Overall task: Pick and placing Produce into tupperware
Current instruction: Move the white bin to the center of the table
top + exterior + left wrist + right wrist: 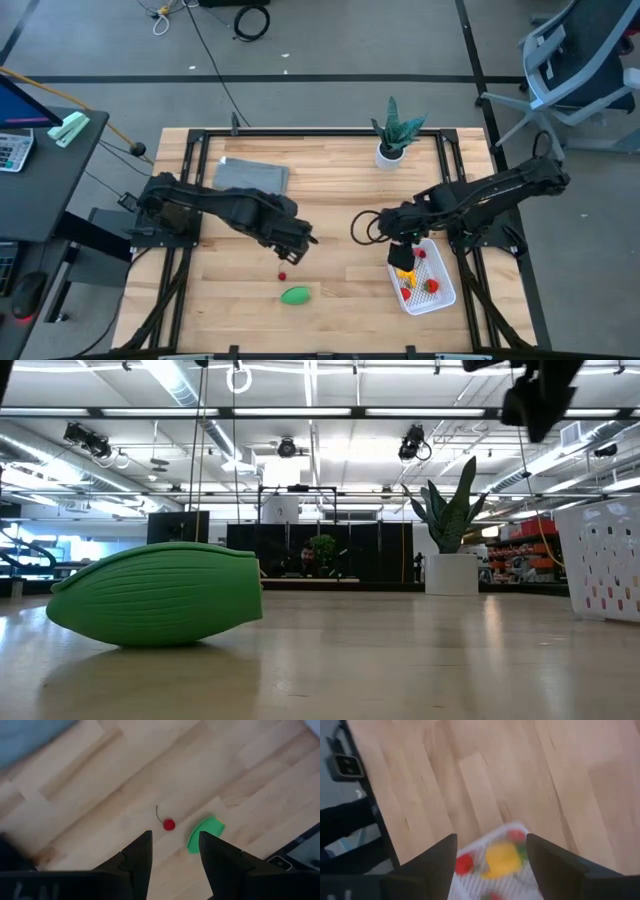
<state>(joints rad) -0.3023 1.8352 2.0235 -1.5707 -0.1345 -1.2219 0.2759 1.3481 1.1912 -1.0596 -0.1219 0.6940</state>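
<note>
Nowhere legible writing: tupperware (436,296), produce (296,295).

Ceiling strip lights (300,412) are glowing over the hall; a grey office chair (580,65) is standing on grey floor (330,95).

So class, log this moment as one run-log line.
left gripper open above cherry | right gripper open over basket | green piece on table

The cherry (282,275) is lying just below the left gripper (296,250), with the oval piece (295,295) sitting beyond it.
</note>
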